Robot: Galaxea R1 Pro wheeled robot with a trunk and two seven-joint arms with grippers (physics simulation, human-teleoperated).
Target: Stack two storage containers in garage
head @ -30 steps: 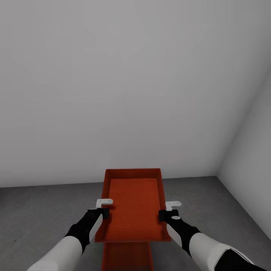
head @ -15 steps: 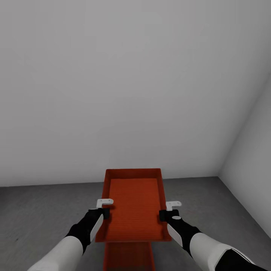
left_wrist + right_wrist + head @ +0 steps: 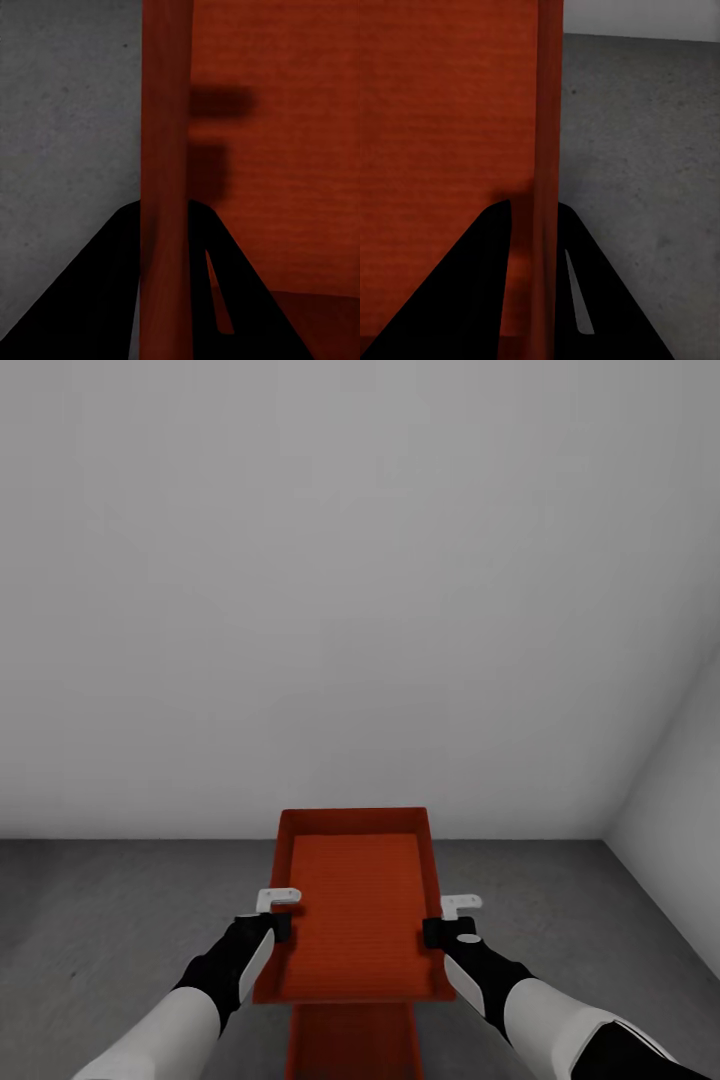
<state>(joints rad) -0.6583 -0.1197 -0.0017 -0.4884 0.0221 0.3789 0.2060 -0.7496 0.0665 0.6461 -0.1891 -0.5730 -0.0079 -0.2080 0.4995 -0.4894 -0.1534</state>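
Observation:
One orange-red storage container [image 3: 355, 905] hangs level in front of me, held by both long side walls. My left gripper [image 3: 277, 921] is shut on its left wall [image 3: 166, 150], which runs between the black fingers [image 3: 97, 300]. On the opposite wall [image 3: 547, 112], my right gripper [image 3: 446, 927] is shut as well. Directly below the held box, the second storage container [image 3: 350, 1042] lies on the dark grey concrete floor [image 3: 110, 920] of the garage, mostly hidden by the upper one and the picture's lower edge.
A plain pale grey wall [image 3: 350, 610] stands close ahead. It meets a second wall [image 3: 680, 840] in a corner at the right. Bare concrete floor [image 3: 645, 150] lies on both sides of the boxes.
The whole head view has turned: the wall corner slid right and the floor line levelled out. Both grippers keep their hold on the box; the lower box sits slightly further right in view.

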